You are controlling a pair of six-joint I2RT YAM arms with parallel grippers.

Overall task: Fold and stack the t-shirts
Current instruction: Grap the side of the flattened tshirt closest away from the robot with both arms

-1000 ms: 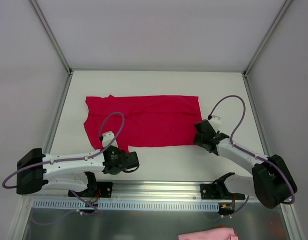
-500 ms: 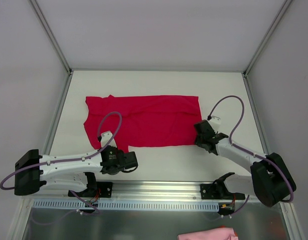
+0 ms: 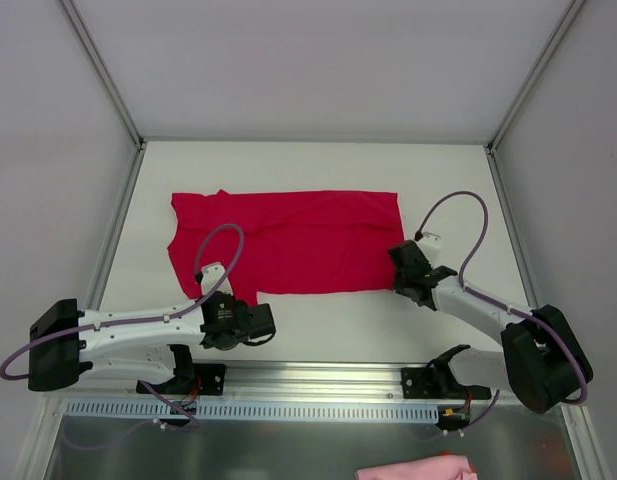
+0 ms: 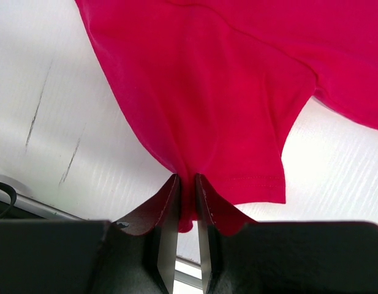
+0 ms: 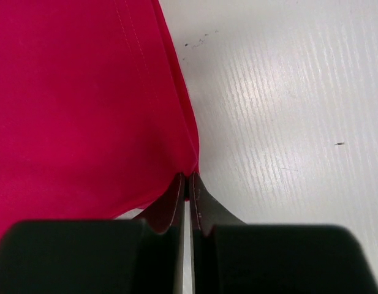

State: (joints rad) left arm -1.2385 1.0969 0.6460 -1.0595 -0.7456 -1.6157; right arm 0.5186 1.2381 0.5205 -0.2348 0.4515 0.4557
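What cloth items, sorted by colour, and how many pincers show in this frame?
red t-shirt: 1, spread flat
pink cloth: 1, only partly in view at the near edge
pincers: 2, the left pincer and the right pincer, each closed on the shirt's edge
Total: 4

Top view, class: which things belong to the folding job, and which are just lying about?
Job:
t-shirt, spread on the table
left claw, shut on its edge
right claw, shut on its near right corner

Lying about:
pink cloth, at the near edge, off the table, untouched
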